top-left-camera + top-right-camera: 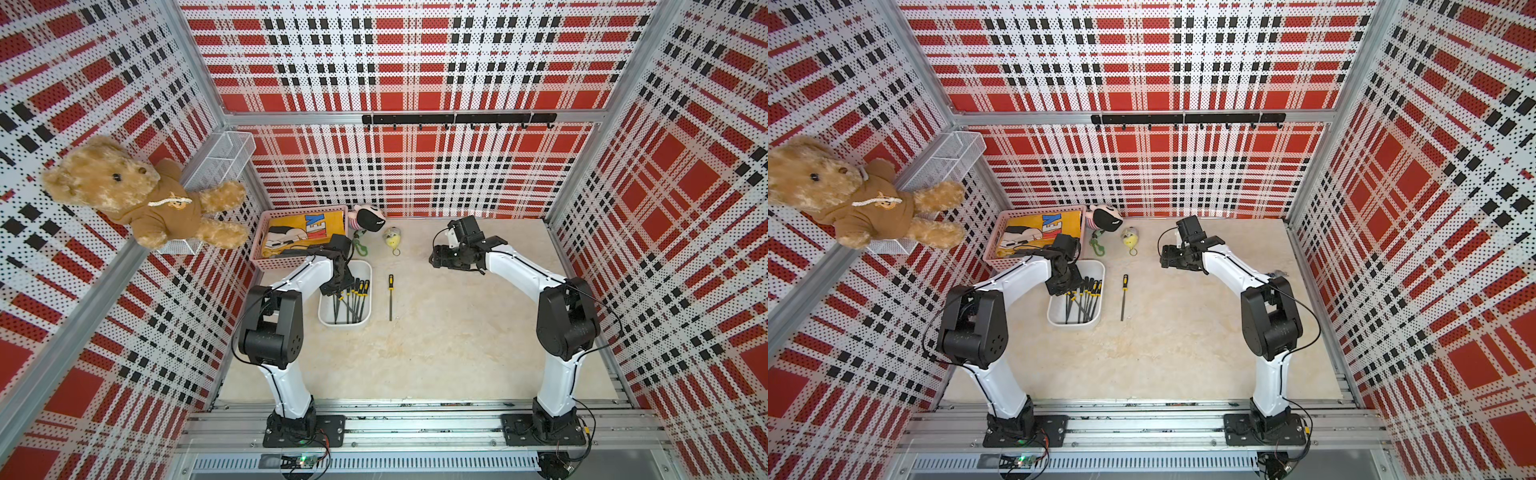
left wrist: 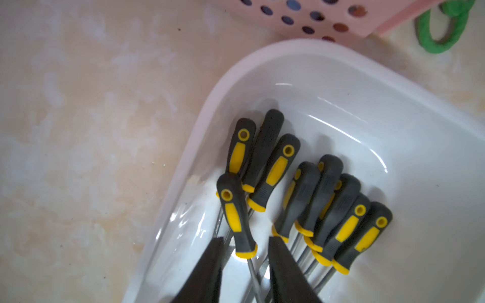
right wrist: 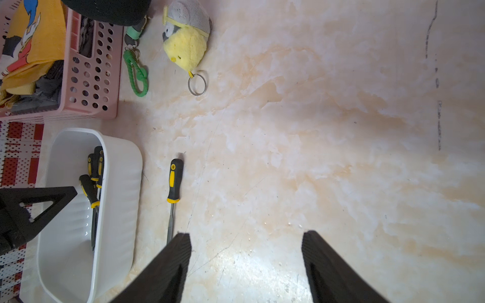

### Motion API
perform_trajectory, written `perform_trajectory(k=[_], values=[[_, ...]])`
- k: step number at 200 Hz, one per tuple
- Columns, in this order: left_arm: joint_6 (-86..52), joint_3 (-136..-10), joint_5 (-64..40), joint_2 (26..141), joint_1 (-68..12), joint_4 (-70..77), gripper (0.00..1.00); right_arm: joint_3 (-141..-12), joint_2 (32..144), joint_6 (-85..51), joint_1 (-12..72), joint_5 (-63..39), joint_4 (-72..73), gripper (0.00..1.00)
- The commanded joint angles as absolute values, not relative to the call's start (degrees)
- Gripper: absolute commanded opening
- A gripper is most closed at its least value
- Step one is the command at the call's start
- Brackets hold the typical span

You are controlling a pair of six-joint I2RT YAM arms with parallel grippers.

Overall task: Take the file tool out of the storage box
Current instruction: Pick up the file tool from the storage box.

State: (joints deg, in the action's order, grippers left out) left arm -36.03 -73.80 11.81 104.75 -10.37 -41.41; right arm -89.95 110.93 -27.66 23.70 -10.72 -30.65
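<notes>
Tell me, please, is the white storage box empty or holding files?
Not empty: several files lie inside the storage box; one file lies beside it.

From my station I see a pink lattice basket (image 1: 303,208) at the far left of the marbled tabletop (image 1: 457,353), with a yellow cartoon-print cloth (image 1: 299,232) folded inside. Just beside it lies a black-and-white plush (image 1: 370,218) with a green cord loop (image 3: 137,76). Near that is a yellow plush keychain (image 3: 185,44) with its metal ring (image 3: 197,84). On the left wall, a brown teddy bear (image 1: 137,195) sits in a white wire-mesh basket (image 1: 224,160). A black hook rail (image 1: 457,119) runs across the plaid back wall.
</notes>
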Motion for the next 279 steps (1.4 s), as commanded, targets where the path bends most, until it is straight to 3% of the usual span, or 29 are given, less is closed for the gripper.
perform_trajectory(k=[1, 145, 168, 206, 279], values=[[-37.4, -71.5, 10.5, 103.5, -9.3, -37.9, 0.36, -90.8, 112.0, -26.8, 23.8, -11.0, -31.9, 0.75], [-36.0, -70.2, 8.5, 107.1, -6.5, -33.5, 0.35, -90.3, 112.5, -26.7, 23.8, -10.6, -32.3, 0.75], [-35.9, -69.6, 8.7, 107.2, -6.5, -33.4, 0.28, -90.4, 112.7, -26.8, 23.8, -10.7, -32.3, 0.75], [-35.5, -70.3, 8.2, 107.0, -6.6, -33.4, 0.05, -90.7, 112.9, -26.9, 23.8, -10.7, -32.3, 0.75], [-32.5, -84.6, 8.2, 107.9, -11.4, -38.2, 0.00, -90.0, 112.6, -28.0, 23.8, -10.3, -31.0, 0.75]])
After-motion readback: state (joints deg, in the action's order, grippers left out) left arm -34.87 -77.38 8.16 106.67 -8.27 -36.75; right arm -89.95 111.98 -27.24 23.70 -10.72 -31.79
